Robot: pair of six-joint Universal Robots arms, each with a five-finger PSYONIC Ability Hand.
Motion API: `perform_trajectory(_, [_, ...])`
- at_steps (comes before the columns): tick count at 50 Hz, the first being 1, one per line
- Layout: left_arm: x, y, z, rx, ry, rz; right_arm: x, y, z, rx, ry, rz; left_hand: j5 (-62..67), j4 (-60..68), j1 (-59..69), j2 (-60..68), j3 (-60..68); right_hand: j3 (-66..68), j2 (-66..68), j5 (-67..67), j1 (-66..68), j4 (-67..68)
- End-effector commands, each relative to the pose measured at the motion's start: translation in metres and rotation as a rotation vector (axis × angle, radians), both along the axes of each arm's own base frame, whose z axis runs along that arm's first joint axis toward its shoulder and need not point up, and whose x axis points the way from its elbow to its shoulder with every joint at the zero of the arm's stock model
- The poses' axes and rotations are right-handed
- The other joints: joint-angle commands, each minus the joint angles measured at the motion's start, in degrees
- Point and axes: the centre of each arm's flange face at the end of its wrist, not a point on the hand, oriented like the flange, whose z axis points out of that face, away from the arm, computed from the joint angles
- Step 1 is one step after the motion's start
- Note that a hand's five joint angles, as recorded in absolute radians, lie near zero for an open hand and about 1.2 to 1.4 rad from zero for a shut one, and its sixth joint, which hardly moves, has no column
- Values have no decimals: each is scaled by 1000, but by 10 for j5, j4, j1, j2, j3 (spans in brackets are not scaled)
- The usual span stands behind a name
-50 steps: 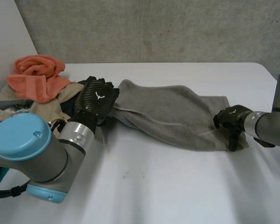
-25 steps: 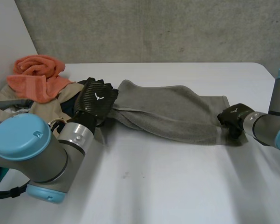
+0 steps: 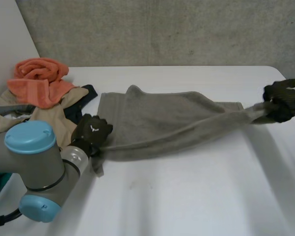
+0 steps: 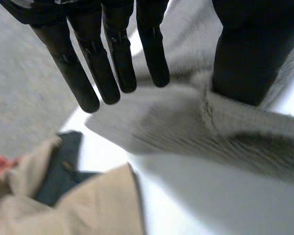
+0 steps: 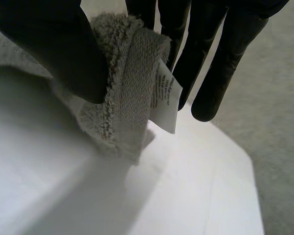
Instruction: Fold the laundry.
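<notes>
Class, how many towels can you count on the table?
2: the grey towel stretched between left hand and right hand, and the orange towel atop the clothes pile. More may hide beneath.

The white table I work at runs from my side to a rough grey wall, mottled like bare concrete, which closes off the far side. At the far left a smooth, paler panel meets that wall on a slant. The tabletop is plain and matte, and its far right corner is blunted rather than square. The light is soft and even, with no hard edges on the white surface. Past the table's edge, seen from my right wrist, lies a speckled grey surface. Whether it is floor or wall, I cannot tell.
</notes>
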Motion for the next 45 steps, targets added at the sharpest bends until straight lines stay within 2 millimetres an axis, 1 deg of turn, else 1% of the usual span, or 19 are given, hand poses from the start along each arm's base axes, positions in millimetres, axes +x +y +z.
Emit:
perform_trajectory(1, [7,12,-9,145,11,38,-26,-10,-1,-26,-97,-84,-25,-25,-27,-25,-31,122,126,134,239,119])
perform_trajectory(10, [9,20,-10,222,73,67,-24,-1,-12,6,-102,-81,-10,-10,-12,-10,-16,122,126,134,239,119])
perform_trajectory(12, [8,22,-10,228,69,66,-24,-1,-12,4,-100,-80,69,68,66,69,63,122,126,134,239,119])
perform_trajectory(16, [11,24,-7,227,51,101,-25,-2,-6,-14,-98,-79,428,428,426,429,423,122,126,134,239,119])
perform_trajectory(19, [19,22,16,166,45,173,-25,0,7,-51,-81,-74,429,428,427,429,423,122,126,134,239,119])
perform_trajectory(20, [20,23,25,145,51,185,-25,3,18,-84,-50,-66,429,428,427,429,423,122,126,134,239,119])
perform_trajectory(22, [23,30,55,82,77,201,-24,8,29,-108,-2,-55,429,428,427,429,423,122,126,134,239,119])
perform_trajectory(24, [23,39,79,36,102,185,-24,19,48,-129,91,-37,429,428,427,429,423,122,126,134,239,119])
perform_trajectory(25, [24,48,103,-15,133,170,-25,24,55,-132,124,-37,429,428,427,429,423,122,126,134,239,119])
perform_trajectory(26, [25,52,116,-45,149,162,-26,28,61,-132,155,-33,429,428,427,429,423,122,126,134,239,119])
perform_trajectory(29, [30,68,148,-107,163,133,-31,44,78,-89,278,-18,429,428,427,429,423,122,126,134,239,119])
perform_trajectory(30, [31,70,151,-107,147,120,-32,48,78,-68,306,-8,429,428,427,429,423,122,126,134,239,119])
perform_trajectory(32, [30,74,151,-90,101,85,-30,59,74,7,389,36,429,428,427,429,423,122,126,134,239,119])
perform_trajectory(35, [26,79,140,-19,-7,0,-28,68,61,101,466,101,429,428,427,429,423,122,126,134,239,119])
perform_trajectory(38, [20,72,119,48,-95,-42,-28,65,45,165,486,136,429,428,427,429,423,122,126,134,239,119])
perform_trajectory(39, [18,67,113,59,-115,-45,-23,60,32,203,483,166,429,428,427,429,423,122,126,134,239,119])
perform_trajectory(43, [8,32,86,101,-191,-37,-2,47,10,247,514,222,429,428,427,429,423,122,126,134,239,119])
perform_trajectory(44, [6,10,75,110,-218,-9,0,44,8,247,521,219,429,428,427,429,423,122,126,134,239,119])
perform_trajectory(45, [6,1,72,103,-224,2,3,40,5,244,530,213,429,428,427,429,423,122,126,134,239,119])
